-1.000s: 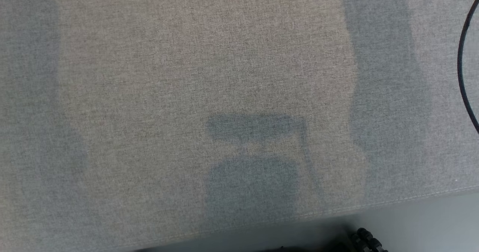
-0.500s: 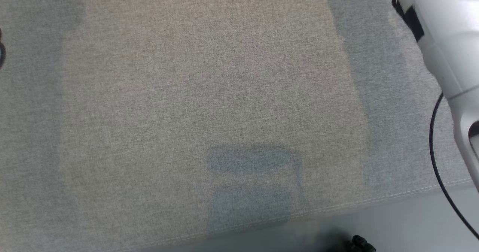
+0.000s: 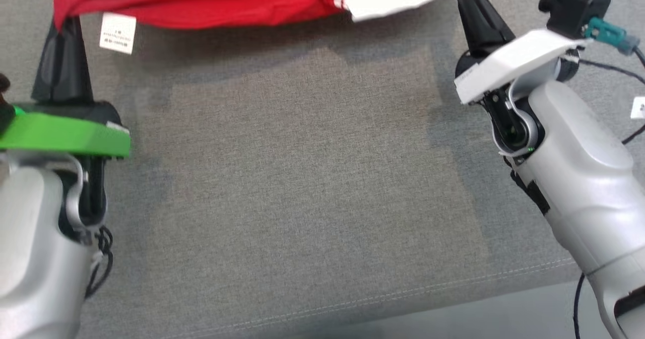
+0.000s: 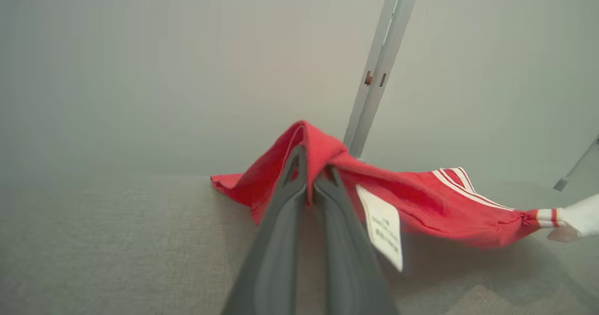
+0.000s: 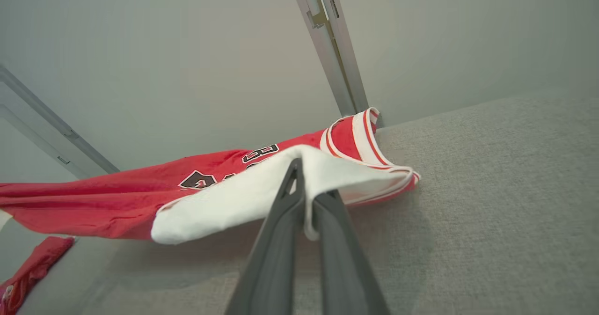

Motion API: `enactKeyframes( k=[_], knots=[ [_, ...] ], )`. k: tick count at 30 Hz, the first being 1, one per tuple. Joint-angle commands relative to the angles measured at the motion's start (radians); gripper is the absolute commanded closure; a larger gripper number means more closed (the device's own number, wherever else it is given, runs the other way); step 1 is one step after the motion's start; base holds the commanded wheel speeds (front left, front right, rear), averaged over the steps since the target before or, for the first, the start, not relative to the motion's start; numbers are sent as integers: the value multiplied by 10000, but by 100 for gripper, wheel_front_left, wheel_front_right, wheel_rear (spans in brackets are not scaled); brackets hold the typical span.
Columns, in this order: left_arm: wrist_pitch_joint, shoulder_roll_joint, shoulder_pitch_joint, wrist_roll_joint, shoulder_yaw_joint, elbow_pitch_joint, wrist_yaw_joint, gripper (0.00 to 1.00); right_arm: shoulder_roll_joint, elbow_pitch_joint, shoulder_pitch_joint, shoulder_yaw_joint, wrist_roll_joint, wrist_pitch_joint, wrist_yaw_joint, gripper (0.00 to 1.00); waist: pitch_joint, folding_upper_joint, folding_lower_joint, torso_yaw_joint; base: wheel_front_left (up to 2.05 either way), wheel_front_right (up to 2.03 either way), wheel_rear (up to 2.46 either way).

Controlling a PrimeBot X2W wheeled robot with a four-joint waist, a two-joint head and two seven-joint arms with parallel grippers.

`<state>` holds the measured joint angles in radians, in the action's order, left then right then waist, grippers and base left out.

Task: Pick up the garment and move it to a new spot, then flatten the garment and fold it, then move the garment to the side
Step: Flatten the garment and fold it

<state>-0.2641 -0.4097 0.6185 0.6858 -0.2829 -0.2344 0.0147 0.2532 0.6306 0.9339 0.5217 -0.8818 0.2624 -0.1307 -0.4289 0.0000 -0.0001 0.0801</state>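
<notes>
A broad grey woven-fabric surface [image 3: 302, 178] carried the work. A pale stitched seam [image 3: 403, 291] ran near its front edge, with smooth light grey floor [image 3: 504, 314] beyond. A red and white sports jersey [image 5: 140, 198] seemed to touch it only along the far edge.

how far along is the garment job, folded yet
Done: the red garment is picked up, left gripper shut on one end, right gripper on the other. In hand: carrying it stretched between them over the grey surface. To do: laying it down, flattening, folding, moving it aside; no fold shows yet.
</notes>
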Motion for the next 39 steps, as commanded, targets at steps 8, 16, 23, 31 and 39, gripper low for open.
enactKeyframes(
  k=[8,16,23,31,39],
  knots=[
    [-1,1095,-2827,-209,806,275,-123,100,118,-1104,-2703,-226,317,33,-1,100,1539,0,1,-111,0,0,0],
    [-1,1996,-4747,-903,1411,11,-422,100,221,-1770,-4812,-424,625,15,-1,100,2322,0,1,-69,0,0,0],
    [-1,2455,-5958,-1188,1991,-470,-784,100,279,-2494,-6387,-734,610,-537,-1,100,2761,0,1,-2,0,0,0],
    [-3,2536,-6711,-1543,2471,-993,-969,100,441,-3628,-8029,-2033,760,-1396,1,100,3115,0,1,33,0,0,0],
    [-2,2591,-6854,-1775,2462,-1375,-1084,100,-62,-4430,-8980,-2843,1257,-2332,4,100,3170,0,1,64,0,0,0]
  ],
)
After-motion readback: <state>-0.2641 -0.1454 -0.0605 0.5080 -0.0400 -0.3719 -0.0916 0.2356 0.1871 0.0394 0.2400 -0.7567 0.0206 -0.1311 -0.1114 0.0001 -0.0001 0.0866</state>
